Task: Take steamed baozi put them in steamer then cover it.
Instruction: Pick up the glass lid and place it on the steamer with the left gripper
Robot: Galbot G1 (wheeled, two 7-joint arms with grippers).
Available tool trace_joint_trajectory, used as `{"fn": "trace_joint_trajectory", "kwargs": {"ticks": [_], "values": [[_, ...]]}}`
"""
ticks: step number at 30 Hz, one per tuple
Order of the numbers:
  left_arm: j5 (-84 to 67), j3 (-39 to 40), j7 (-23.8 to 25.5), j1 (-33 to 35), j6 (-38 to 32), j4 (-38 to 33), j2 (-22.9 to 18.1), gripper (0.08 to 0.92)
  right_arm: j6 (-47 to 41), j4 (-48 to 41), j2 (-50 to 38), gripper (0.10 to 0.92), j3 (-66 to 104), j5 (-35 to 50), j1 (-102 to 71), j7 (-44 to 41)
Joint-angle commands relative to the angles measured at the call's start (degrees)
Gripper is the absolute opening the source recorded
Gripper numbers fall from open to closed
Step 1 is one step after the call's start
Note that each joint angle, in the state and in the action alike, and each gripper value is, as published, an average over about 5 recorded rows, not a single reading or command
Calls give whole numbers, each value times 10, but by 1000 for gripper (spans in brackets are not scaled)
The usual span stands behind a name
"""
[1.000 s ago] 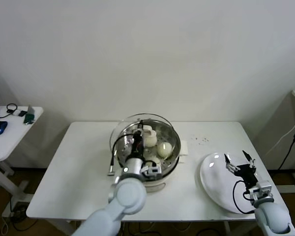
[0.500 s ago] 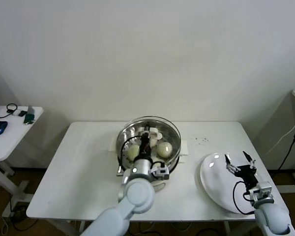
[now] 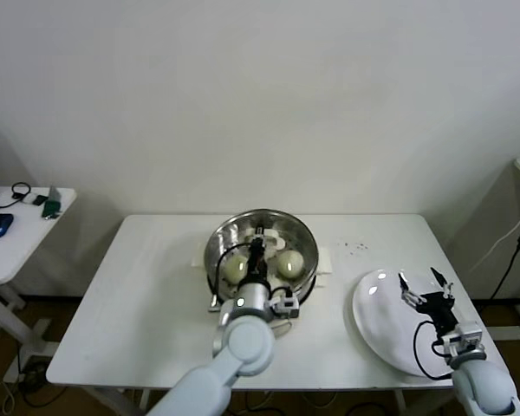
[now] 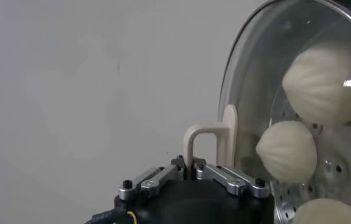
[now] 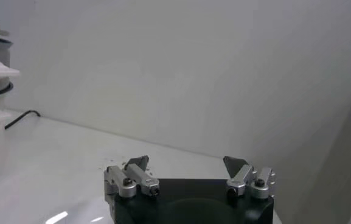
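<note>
1. Left gripper (image 4: pixel 194 165) clamped on the glass lid's handle (image 4: pixel 208 141), lid (image 3: pixel 260 243) over the steamer (image 3: pixel 215 260).
2. Rigid, smooth, breakable; best held by that handle.
3. Baozi (image 4: pixel 286 151) soft, inside.
4. Right gripper (image 5: pixel 187 167) spread, empty, above the white plate (image 3: pixel 377 329).

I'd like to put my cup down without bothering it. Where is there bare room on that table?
The table is bare on the robot's left, between the steamer and that edge. A narrower bare strip runs between steamer and white plate. The middle is crowded: left gripper holds the lid's handle over the buns. Right gripper hovers open above the plate.
</note>
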Motion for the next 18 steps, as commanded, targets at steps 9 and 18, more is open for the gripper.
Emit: {"fn": "trace_joint_trajectory", "kwargs": {"ticks": [9, 18], "values": [[0, 3, -6, 2, 16, 13, -4, 148, 2, 0, 4, 823, 4, -1, -1, -6], [-3, 4, -14, 1, 14, 21, -6, 148, 3, 1, 4, 823, 5, -1, -1, -7]]}}
